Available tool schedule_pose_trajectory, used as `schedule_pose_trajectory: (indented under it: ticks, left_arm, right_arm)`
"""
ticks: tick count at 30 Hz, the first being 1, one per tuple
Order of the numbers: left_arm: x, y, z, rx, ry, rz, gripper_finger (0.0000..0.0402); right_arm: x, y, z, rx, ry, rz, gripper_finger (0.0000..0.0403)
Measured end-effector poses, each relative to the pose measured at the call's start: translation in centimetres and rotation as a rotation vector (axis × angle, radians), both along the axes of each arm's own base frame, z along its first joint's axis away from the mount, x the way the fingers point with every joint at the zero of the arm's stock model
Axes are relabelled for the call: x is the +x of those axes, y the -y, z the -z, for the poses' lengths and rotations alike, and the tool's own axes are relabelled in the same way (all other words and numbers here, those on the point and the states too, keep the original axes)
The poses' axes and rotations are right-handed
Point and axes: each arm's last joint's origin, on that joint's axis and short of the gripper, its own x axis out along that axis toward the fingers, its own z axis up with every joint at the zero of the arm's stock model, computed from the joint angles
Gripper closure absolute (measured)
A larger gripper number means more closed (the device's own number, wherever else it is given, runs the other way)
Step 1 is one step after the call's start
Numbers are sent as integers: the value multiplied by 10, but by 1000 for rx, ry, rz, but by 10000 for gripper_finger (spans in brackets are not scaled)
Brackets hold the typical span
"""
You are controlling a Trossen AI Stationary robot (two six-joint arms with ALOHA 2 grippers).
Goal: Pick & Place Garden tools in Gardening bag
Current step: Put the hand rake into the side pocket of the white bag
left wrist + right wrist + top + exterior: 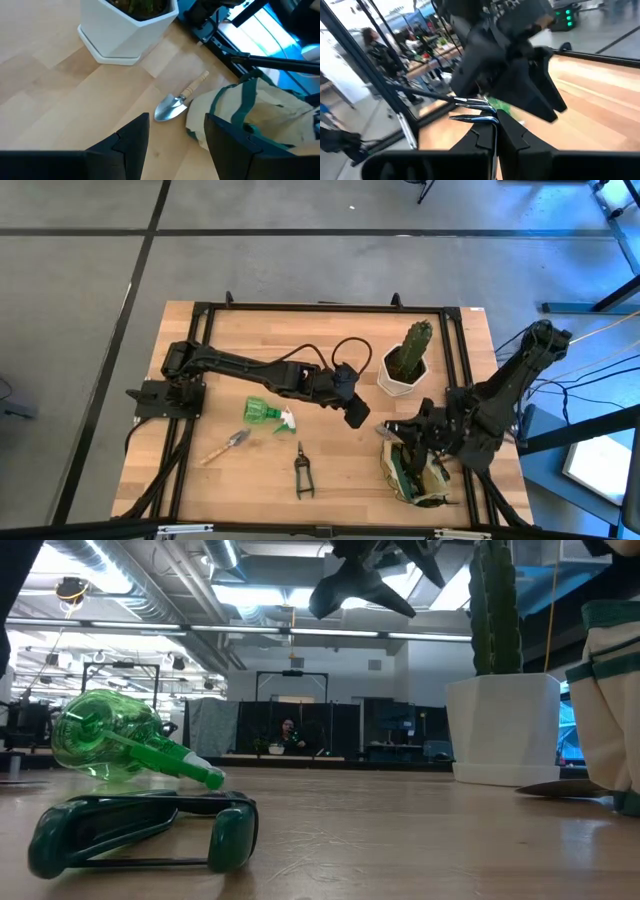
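Parted jaws framing bag-side trowel [172, 106]

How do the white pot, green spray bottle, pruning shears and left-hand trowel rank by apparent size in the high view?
1. white pot
2. green spray bottle
3. pruning shears and trowel: these look about equal in length, so I leave them unranked.

On the table [200, 330] lie two trowels [227, 446] [177, 102], one pair of pruning shears [302, 472], one green spray bottle [268, 415], one gardening bag [412, 470] and one potted cactus [408, 358].
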Motion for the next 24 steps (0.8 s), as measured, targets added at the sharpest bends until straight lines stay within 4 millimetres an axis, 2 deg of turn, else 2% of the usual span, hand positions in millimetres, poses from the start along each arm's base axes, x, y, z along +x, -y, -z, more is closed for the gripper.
schedule_pose_trajectory:
  ticks: [8, 13, 20, 24]
  left_arm:
    - [0, 1, 0, -20, 4, -13, 217]
    - [0, 3, 0, -31, 7, -19, 217]
    - [0, 3, -1, -34, 15, -20, 217]
    - [1, 4, -2, -41, 27, -22, 217]
  right_arm:
    - [-4, -9, 17, 50, -25, 51, 398]
    - [-3, -9, 20, 32, -27, 68, 398]
    - [-1, -12, 39, 51, -77, 81, 398]
    - [-2, -11, 42, 67, -83, 90, 398]
